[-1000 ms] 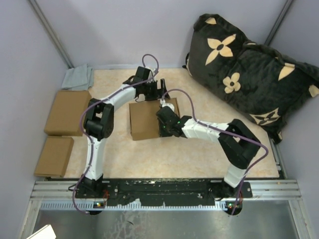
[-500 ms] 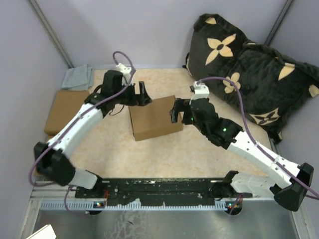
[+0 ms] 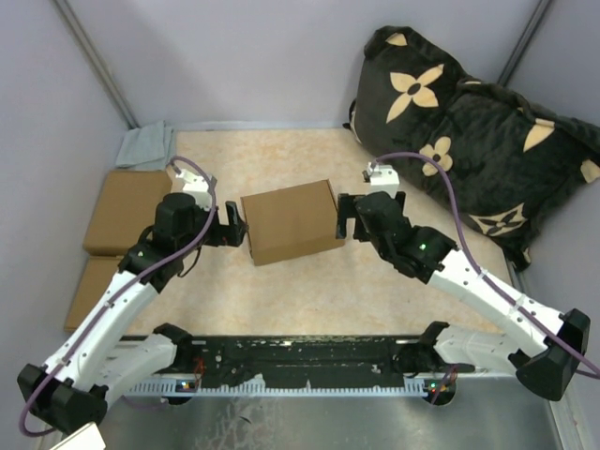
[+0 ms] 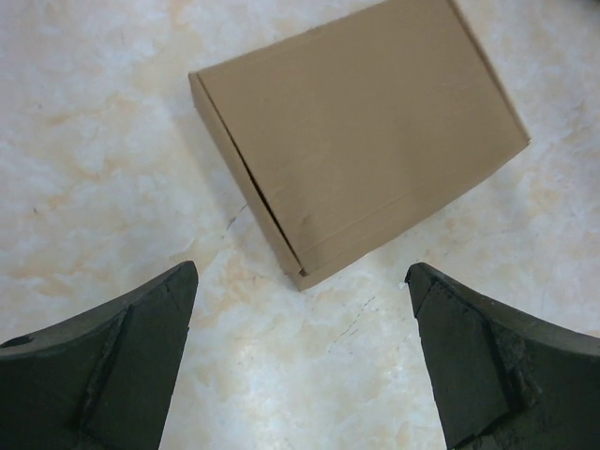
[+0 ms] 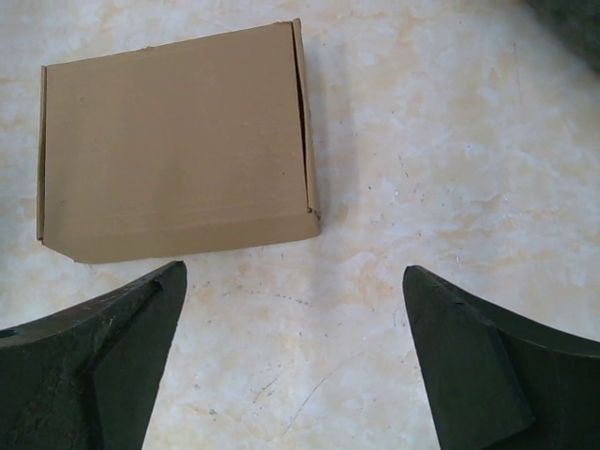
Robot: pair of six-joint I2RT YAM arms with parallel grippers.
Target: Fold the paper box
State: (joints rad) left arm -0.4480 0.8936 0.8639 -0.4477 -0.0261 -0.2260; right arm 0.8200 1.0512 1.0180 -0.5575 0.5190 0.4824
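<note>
1. Brown cardboard, the paper box (image 3: 291, 222) lies closed on the table (image 3: 375, 300), between the two sets of fingertips and touching neither
2. The left gripper (image 3: 238, 228) and the right gripper (image 3: 341, 218) both stand wide, holding nothing
3. Folding looks finished (lid down, flaps tucked); the next move probably calls only for drawing clear without nudging it
4. Count: one box, two cardboard blocks (image 3: 127, 211) beyond the left fingers, one pillow (image 3: 469, 131) beyond the right

Soft, even, bright light. In the right wrist view the paper box (image 5: 178, 141) casts a faint shadow toward three o'clock; the surface (image 5: 450, 141) is sharp.
</note>
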